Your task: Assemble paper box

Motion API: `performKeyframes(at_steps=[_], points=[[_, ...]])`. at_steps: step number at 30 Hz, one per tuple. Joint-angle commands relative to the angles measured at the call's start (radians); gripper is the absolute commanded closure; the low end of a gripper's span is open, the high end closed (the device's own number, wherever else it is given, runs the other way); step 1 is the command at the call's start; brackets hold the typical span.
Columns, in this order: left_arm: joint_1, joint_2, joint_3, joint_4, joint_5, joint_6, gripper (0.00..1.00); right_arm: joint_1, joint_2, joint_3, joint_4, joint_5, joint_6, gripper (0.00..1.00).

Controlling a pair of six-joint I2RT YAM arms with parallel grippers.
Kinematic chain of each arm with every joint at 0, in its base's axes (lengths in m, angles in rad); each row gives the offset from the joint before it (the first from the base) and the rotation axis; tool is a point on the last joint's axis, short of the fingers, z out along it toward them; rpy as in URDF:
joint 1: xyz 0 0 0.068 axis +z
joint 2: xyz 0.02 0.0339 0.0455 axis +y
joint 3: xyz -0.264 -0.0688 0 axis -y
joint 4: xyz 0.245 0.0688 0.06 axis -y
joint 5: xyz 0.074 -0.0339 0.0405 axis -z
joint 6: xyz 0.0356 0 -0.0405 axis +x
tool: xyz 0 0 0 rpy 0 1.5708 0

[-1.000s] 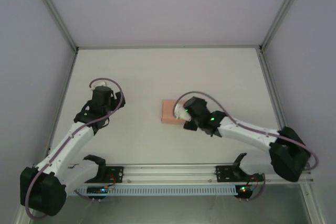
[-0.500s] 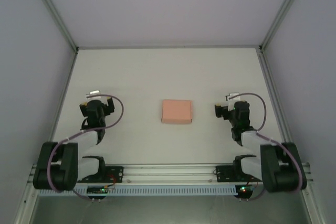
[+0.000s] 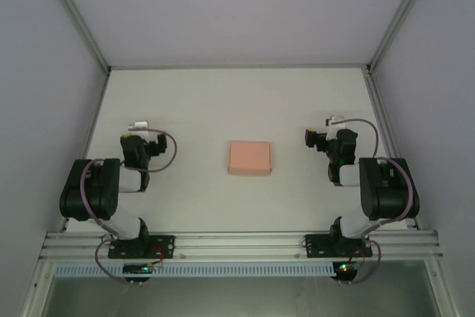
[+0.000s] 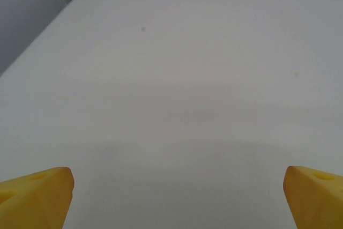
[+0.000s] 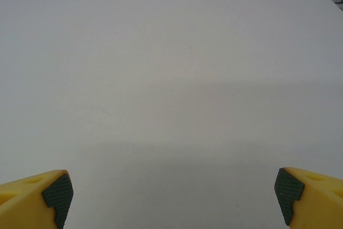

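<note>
Left arm (image 3: 93, 191): is being kept folded over its base, near left of the table (image 3: 223, 102).
Left gripper (image 4: 179, 189): is being held wide open; nothing is being gripped, bare table is being seen between the yellow fingertips (image 4: 37, 194).
Paper box (image 3: 249, 158): is being left lying mid-table as a closed salmon-pink block, between the arms, well apart from both grippers.
Right gripper (image 5: 174, 191): is being held wide open too, empty.
Right arm (image 3: 382, 187): is being kept folded, near right.
Stage, judged: assembly is being taken as done.
Risk: flaps may be working loose if tabs are poorly seated; tab seating cannot be told from above.
Risk, on re-grip: thin card walls may be crushed by a hard squeeze, or the unbraced box pushed sliding.
</note>
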Motion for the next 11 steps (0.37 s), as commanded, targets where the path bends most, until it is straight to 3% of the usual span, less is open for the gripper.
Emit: performKeyframes(at_steps=[1, 11], points=[[0.019, -0.006, 0.023, 0.017, 0.043, -0.022, 0.01, 0.002, 0.001, 0.019, -0.043, 0.015, 0.034, 0.01], [0.019, -0.013, 0.029, -0.012, 0.045, -0.021, 0.01, 0.003, 0.006, 0.015, -0.019, 0.019, 0.035, 0.01]])
